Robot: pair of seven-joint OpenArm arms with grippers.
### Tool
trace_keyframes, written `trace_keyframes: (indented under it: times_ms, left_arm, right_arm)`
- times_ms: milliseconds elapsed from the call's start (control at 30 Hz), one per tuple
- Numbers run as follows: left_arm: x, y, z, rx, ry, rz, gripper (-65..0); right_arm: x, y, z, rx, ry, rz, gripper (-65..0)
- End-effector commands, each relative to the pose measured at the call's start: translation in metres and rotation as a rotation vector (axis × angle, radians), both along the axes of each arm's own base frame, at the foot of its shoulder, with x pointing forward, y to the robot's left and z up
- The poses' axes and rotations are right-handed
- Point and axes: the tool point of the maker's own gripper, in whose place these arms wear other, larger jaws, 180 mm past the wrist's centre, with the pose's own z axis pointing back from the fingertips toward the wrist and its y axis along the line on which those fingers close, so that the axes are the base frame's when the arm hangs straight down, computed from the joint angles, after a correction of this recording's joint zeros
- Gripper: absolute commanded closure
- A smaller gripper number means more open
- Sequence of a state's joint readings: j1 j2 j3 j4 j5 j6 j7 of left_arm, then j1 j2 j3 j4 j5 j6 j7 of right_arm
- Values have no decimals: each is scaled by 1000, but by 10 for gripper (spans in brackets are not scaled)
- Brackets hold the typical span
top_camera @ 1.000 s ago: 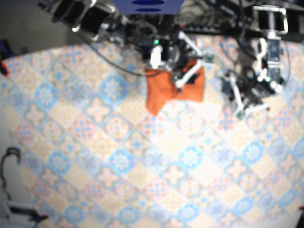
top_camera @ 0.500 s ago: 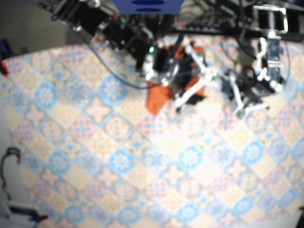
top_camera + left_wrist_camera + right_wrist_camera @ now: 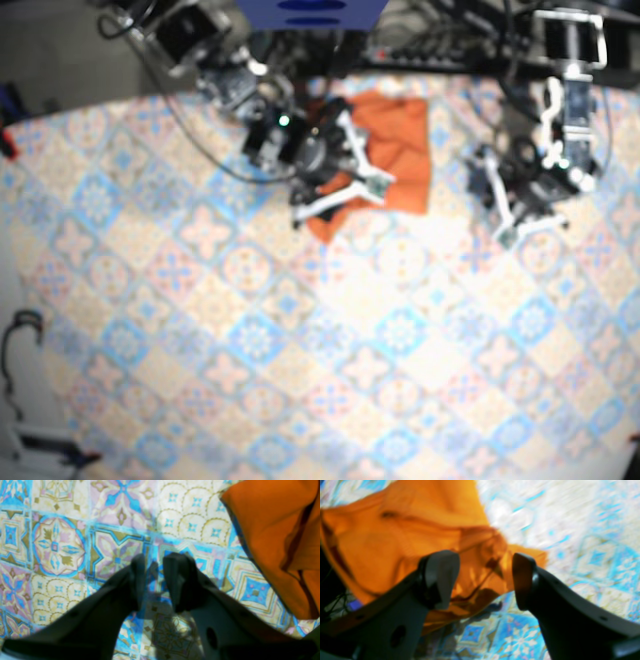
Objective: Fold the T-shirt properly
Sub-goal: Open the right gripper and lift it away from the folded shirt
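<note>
The orange T-shirt (image 3: 400,140) lies bunched into a compact shape at the table's back centre. My right gripper (image 3: 375,185) hovers over its front left part. In the right wrist view this gripper (image 3: 482,577) is open, and creased orange T-shirt (image 3: 407,530) shows behind and between the fingers without being pinched. My left gripper (image 3: 508,238) sits to the right of the shirt, apart from it. In the left wrist view its (image 3: 153,580) jaws are nearly together over the bare cloth, holding nothing, with the T-shirt's edge (image 3: 275,530) at the upper right.
A patterned tablecloth (image 3: 330,340) covers the whole table. Cables and arm mounts (image 3: 310,15) crowd the back edge behind the shirt. A small device with a cable (image 3: 25,340) lies off the table's left side.
My right arm has swung left and forward across the shirt, and more of the orange cloth now shows at the back. The left arm has stayed put.
</note>
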State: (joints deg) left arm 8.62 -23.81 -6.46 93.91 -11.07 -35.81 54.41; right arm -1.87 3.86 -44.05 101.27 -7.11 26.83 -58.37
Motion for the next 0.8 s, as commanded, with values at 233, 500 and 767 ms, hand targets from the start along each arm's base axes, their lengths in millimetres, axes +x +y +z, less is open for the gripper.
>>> trace_keyframes:
  times_ms: [233, 500, 767]
  left_arm:
    - [7, 8, 8, 36, -29, -2, -176]
    - [-9, 11, -3, 66, 9, -10, -176]
    - [-16, -2, -10, 65, 34, -60, -176]
  right_arm:
    - [-35, 40, -3, 15, 17, 156, -366]
    - [-45, 58, -34, -100, 14, 278, -366]
    - [-39, 70, -15, -34, -30, 280, -366]
